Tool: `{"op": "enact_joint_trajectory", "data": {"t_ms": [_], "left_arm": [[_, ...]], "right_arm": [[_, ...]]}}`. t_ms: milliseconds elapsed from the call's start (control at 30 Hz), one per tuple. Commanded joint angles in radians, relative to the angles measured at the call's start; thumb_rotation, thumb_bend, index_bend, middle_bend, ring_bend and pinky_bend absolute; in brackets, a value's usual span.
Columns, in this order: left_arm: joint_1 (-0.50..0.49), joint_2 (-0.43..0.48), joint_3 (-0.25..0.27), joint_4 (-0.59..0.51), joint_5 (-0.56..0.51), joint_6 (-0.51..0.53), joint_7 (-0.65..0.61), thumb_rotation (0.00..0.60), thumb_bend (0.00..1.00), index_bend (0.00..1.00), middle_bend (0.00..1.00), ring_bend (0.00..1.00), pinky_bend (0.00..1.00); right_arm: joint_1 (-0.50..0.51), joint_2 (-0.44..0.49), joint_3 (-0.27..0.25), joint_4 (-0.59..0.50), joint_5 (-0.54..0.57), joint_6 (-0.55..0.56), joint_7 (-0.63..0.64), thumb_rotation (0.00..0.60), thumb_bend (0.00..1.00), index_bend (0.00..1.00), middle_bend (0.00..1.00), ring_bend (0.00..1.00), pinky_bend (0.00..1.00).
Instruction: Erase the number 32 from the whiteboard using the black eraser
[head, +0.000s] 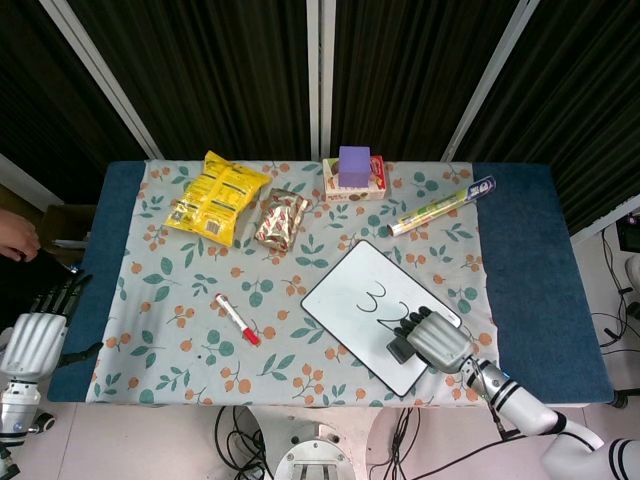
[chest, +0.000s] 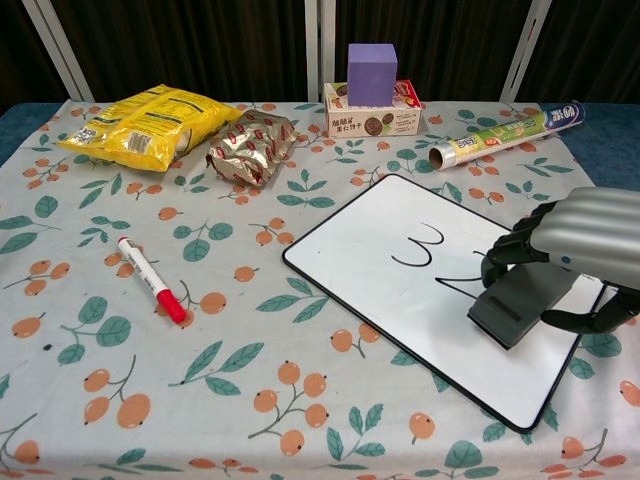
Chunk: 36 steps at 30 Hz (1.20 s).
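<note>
The whiteboard (head: 345, 290) (chest: 380, 240) lies tilted at the table's front right. On it a black "3" (head: 371, 299) (chest: 417, 247) is whole, and only the top of the "2" (chest: 458, 284) shows. My right hand (head: 437, 338) (chest: 578, 252) grips the black eraser (head: 400, 349) (chest: 520, 304) and presses it on the board's near part, over the lower strokes of the "2". My left hand (head: 35, 335) hangs off the table's left edge, fingers apart, holding nothing.
A red-capped marker (head: 237, 320) (chest: 150, 277) lies left of the board. A yellow snack bag (head: 215, 196), a foil packet (head: 281, 218), a cookie box with a purple cube (head: 353, 166) and a wrap roll (head: 440, 206) line the back. A person's hand (head: 14, 236) shows at far left.
</note>
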<state>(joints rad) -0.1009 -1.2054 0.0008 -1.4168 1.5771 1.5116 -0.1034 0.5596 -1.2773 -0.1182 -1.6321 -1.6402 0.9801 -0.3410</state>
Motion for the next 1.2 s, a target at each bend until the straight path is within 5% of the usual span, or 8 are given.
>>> {"op": "enact_joint_trajectory", "data": {"t_ms": [33, 567, 1200], "left_arm": [[-0.002, -0.003, 0.000, 0.004, 0.002, -0.002, -0.004, 0.600, 0.00, 0.03, 0.05, 0.07, 0.15], [-0.005, -0.012, -0.003, 0.008, 0.006, 0.000, -0.012, 0.600, 0.00, 0.03, 0.05, 0.07, 0.15], [-0.011, -0.008, -0.011, 0.013, 0.004, 0.004, -0.018, 0.600, 0.00, 0.03, 0.05, 0.07, 0.15]], "right_arm": [[-0.015, 0.010, -0.014, -0.008, -0.009, 0.013, -0.006, 0.600, 0.37, 0.81, 0.65, 0.55, 0.58], [-0.027, -0.035, -0.009, 0.028, -0.001, -0.008, -0.041, 0.600, 0.37, 0.82, 0.66, 0.56, 0.59], [0.063, -0.180, 0.110, 0.118, 0.123, -0.126, -0.093, 0.600, 0.37, 0.84, 0.67, 0.56, 0.59]]}}
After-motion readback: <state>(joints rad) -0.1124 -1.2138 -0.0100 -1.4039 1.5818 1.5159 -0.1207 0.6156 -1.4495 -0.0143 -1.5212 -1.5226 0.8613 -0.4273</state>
